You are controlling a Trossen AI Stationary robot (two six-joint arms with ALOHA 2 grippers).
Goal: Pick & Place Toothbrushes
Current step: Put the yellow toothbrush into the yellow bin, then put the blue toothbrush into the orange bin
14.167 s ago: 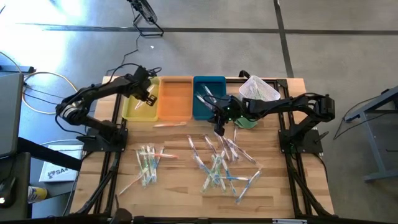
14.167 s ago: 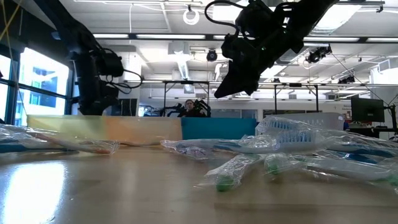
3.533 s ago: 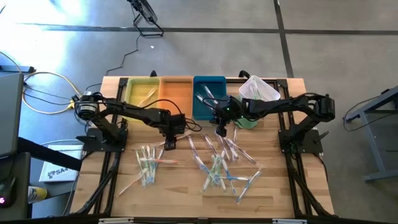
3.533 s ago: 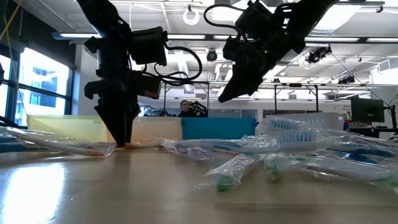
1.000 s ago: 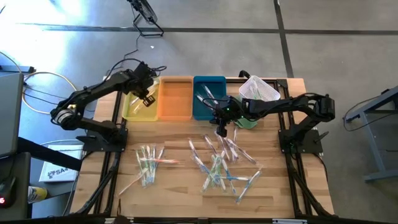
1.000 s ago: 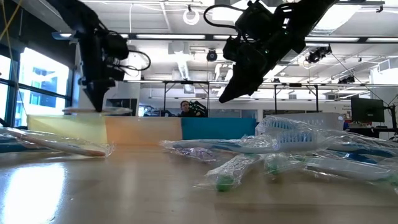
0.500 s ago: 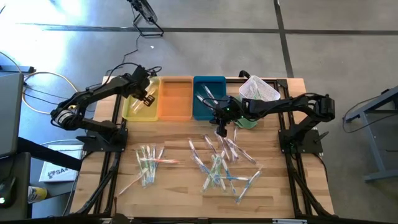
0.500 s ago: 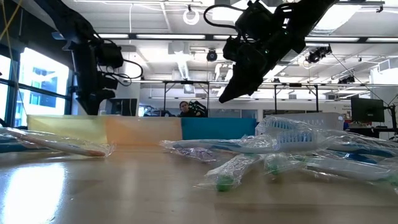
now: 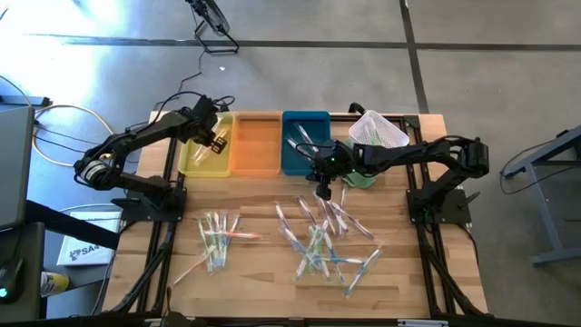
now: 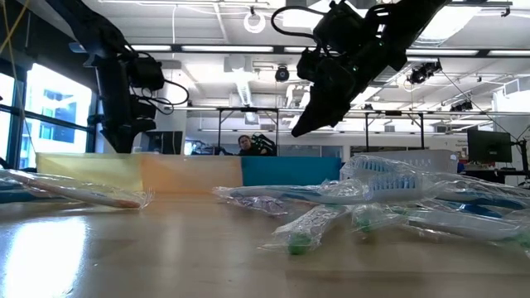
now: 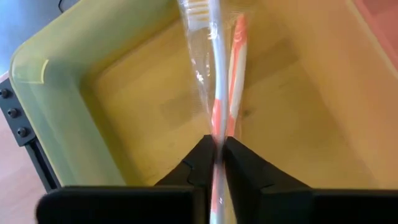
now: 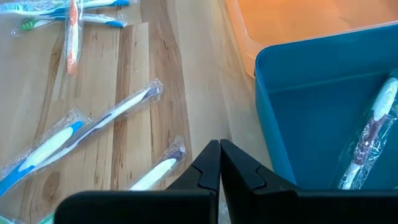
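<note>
Left gripper [image 11: 216,144] was opening to release a wrapped, orange-handled toothbrush [image 11: 214,81] over the yellow plastic tray [image 9: 205,148] at upper left. If released crookedly, it could be left propped on the tray wall. Right gripper [image 9: 320,188], fingers together and empty, was held at centre.

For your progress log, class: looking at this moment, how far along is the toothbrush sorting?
Done: the blue tray already holds wrapped toothbrushes, and one orange one lies in the yellow tray. In hand: the left gripper, over the yellow tray, is opening to release an orange-handled toothbrush. The right gripper waits by the blue tray. Left: two loose piles on the table.
</note>
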